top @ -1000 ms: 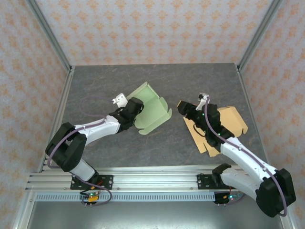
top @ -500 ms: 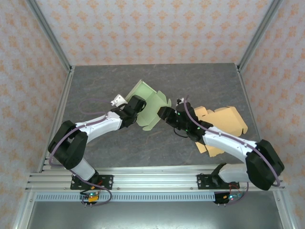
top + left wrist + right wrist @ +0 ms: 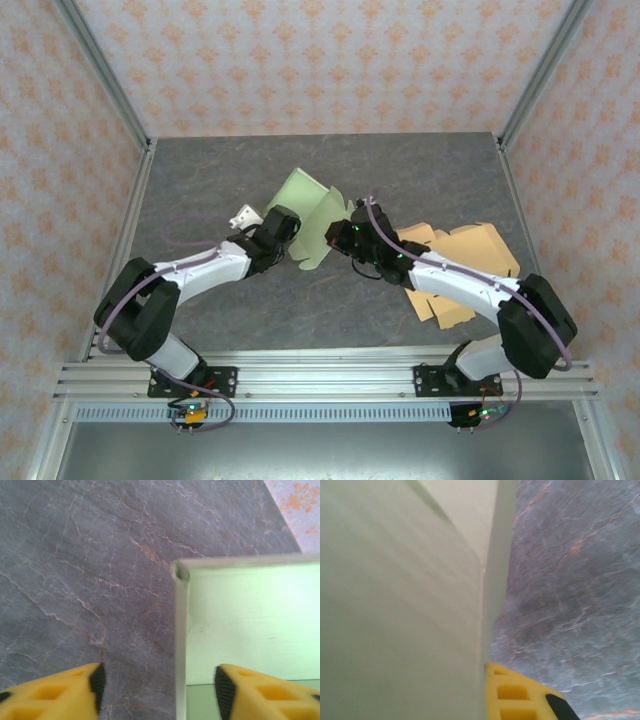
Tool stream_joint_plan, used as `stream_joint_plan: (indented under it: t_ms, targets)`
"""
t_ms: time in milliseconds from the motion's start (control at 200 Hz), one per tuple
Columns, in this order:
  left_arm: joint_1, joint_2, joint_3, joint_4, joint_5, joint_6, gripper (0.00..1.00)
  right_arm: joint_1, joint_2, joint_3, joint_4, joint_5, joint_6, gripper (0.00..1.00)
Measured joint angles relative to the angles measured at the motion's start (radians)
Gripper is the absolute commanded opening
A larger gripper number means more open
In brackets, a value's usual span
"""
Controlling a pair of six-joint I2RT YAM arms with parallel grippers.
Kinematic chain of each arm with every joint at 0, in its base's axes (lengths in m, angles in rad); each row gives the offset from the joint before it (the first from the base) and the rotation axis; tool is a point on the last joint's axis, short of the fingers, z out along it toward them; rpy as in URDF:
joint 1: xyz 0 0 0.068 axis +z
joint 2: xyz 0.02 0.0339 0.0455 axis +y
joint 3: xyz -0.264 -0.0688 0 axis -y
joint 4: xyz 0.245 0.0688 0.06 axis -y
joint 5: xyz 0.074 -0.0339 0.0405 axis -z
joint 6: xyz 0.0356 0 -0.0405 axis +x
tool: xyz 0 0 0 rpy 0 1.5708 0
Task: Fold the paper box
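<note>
From above, your green paper box (image 3: 305, 195) sits half-raised at mid-tabletop (image 3: 220, 170). A flat tan cardboard sheet (image 3: 480, 250) lies at its 3 o'clock, under the right forearm. The left claw (image 3: 290, 242) meets the box at 8 o'clock, and the right claw (image 3: 342, 238) at 4 o'clock.

On your left wrist view, the yellow fingers (image 3: 55, 692) are spread wide, with the box's wall edge (image 3: 182, 630) standing between them, untouched.

On your right wrist view, a green panel (image 3: 395, 605) crowds the 9 o'clock side, and the claw is pinched tight on it, one finger (image 3: 515, 695) flush against it.
</note>
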Motion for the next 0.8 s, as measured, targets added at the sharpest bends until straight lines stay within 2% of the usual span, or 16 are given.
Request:
stream_joint_plan:
  t_ms: [55, 75, 180, 305, 491, 636, 751, 801]
  targets:
    - [0.000, -0.033, -0.020, 0.014, 0.017, 0.014, 0.99, -0.004, 0.013, 0.033, -0.048, 0.014, -0.049, 0.00]
    - [0.000, -0.046, -0.027, 0.020, 0.023, 0.014, 1.00, -0.005, 0.019, 0.049, -0.071, 0.021, -0.065, 0.00]
    - [0.000, -0.138, -0.071, 0.043, 0.063, 0.052, 1.00, -0.024, 0.046, 0.145, -0.185, 0.047, -0.196, 0.00]
    - [-0.001, -0.285, -0.133, 0.039, 0.082, 0.119, 1.00, -0.060, 0.051, 0.246, -0.318, 0.046, -0.430, 0.01]
    - [-0.004, -0.487, -0.156, -0.031, -0.025, 0.303, 1.00, -0.078, 0.060, 0.383, -0.559, 0.034, -0.816, 0.00]
    - [-0.003, -0.536, -0.159, -0.043, -0.098, 0.440, 1.00, -0.078, 0.089, 0.491, -0.745, 0.033, -1.094, 0.00]
    - [0.007, -0.526, -0.185, -0.042, -0.117, 0.495, 1.00, -0.078, 0.109, 0.544, -0.869, 0.061, -1.281, 0.00]
    - [0.016, -0.513, -0.203, -0.040, -0.116, 0.504, 1.00, -0.078, 0.121, 0.567, -0.909, 0.084, -1.355, 0.07]
